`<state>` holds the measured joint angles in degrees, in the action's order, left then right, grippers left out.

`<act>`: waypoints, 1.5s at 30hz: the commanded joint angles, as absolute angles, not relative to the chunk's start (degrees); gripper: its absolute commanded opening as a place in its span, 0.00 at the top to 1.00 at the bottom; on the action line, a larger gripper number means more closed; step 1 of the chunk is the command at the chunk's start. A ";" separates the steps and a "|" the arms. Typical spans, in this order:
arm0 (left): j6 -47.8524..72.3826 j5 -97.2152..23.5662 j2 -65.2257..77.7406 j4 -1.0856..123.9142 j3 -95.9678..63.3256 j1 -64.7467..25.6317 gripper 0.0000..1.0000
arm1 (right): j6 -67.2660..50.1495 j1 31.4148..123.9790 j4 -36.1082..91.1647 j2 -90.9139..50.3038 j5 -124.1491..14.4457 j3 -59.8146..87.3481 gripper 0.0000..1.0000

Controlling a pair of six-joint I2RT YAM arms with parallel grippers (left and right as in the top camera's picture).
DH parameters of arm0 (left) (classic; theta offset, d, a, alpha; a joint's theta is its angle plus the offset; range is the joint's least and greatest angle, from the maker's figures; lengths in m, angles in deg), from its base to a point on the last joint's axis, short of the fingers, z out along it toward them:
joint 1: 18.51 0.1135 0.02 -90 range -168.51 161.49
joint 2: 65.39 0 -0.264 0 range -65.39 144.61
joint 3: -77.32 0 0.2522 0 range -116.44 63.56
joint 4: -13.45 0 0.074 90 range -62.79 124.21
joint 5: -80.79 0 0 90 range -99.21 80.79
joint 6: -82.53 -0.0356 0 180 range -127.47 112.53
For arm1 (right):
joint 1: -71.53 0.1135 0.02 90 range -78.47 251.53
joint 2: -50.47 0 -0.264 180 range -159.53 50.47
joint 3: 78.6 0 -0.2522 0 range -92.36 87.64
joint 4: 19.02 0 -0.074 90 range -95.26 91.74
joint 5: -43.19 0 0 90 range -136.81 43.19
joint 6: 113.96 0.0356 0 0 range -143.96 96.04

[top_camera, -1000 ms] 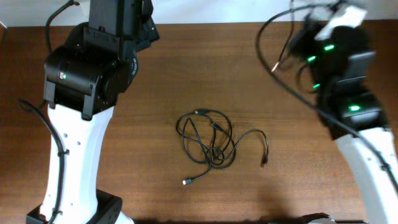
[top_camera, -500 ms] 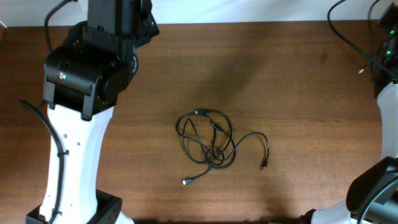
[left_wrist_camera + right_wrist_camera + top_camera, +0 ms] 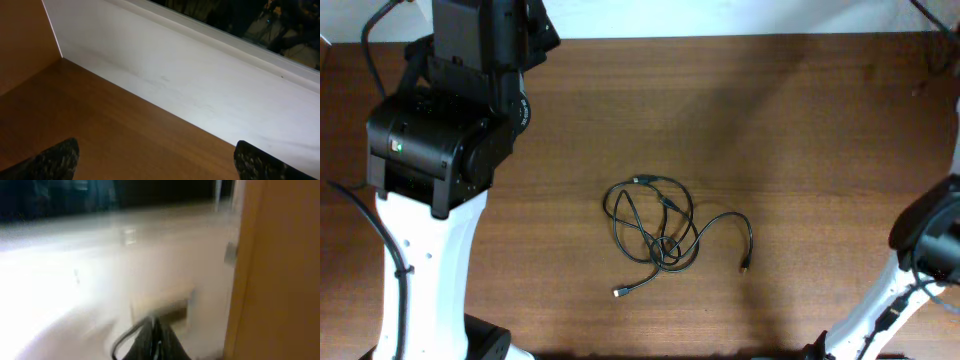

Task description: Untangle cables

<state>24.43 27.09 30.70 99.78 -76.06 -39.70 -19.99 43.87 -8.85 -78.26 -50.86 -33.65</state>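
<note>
A tangled bundle of thin black cables (image 3: 655,235) lies on the brown table (image 3: 770,120) near its middle. One plug end (image 3: 619,292) points to the lower left and another plug end (image 3: 742,268) lies at the right. My left gripper (image 3: 155,162) is open and empty, its two dark fingertips (image 3: 55,160) far apart above the table's back edge. My right gripper (image 3: 156,342) is shut, with a thin black cable loop (image 3: 122,340) coming out beside its fingers. It faces away from the table, in a blurred view. It is outside the overhead view.
The left arm (image 3: 440,140) rises over the table's left side. Part of the right arm (image 3: 930,240) shows at the right edge. A white wall (image 3: 190,75) runs along the back of the table, and a thin black line (image 3: 932,18) crosses the top right corner.
The right arm has swung off to the right, partly out of the overhead view, taking a cable with it. The left arm has shifted slightly left. The bundle has not moved.
</note>
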 commanded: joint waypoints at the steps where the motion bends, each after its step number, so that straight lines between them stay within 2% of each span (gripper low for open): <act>1: 23.71 28.09 29.83 99.65 -76.19 -39.33 0.01 | -15.29 43.83 1.25 -81.25 -52.85 -34.55 0.96; 8: 23.71 28.09 29.83 100.42 -76.19 -39.33 0.01 | -16.43 43.74 29.18 -82.83 -50.60 -34.42 0.96; 11: 23.71 28.11 29.83 101.75 -76.17 -39.33 0.01 | -17.69 42.93 29.18 -85.69 -48.48 -34.42 0.96; 21: 23.73 28.09 29.83 101.71 -76.17 -39.33 0.01 | -17.69 37.75 13.79 -87.29 -48.22 -34.46 0.96; 22: 23.71 28.09 29.83 101.60 -76.17 -39.33 0.01 | -17.67 37.75 13.81 -87.29 -48.31 -34.46 0.55; 23: 23.73 28.09 29.83 101.60 -76.17 -39.33 0.01 | -17.65 37.78 14.21 -87.29 -48.70 -34.46 0.01; 30: 23.71 28.07 29.83 101.66 -76.17 -39.33 0.01 | -17.45 38.10 23.43 -83.13 -55.87 -35.42 0.01; 37: 23.73 28.07 29.85 102.34 -76.17 -39.33 0.01 | -12.49 42.02 52.32 -69.10 -55.82 -40.58 0.01; 41: 23.73 28.07 29.90 102.89 -76.17 -39.33 0.01 | -11.79 44.55 58.66 -67.66 -53.14 -40.19 0.01; 43: 23.73 28.05 29.90 103.52 -76.17 -39.33 0.01 | 4.29 44.51 64.54 -68.42 -40.37 -38.81 0.01; 45: 23.71 28.05 29.90 104.13 -76.17 -39.33 0.01 | 11.57 44.14 65.50 -68.64 -38.43 -37.13 0.01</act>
<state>24.43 27.28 30.70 103.48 -76.06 -39.68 -2.24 44.86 64.96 -67.26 -46.56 -39.23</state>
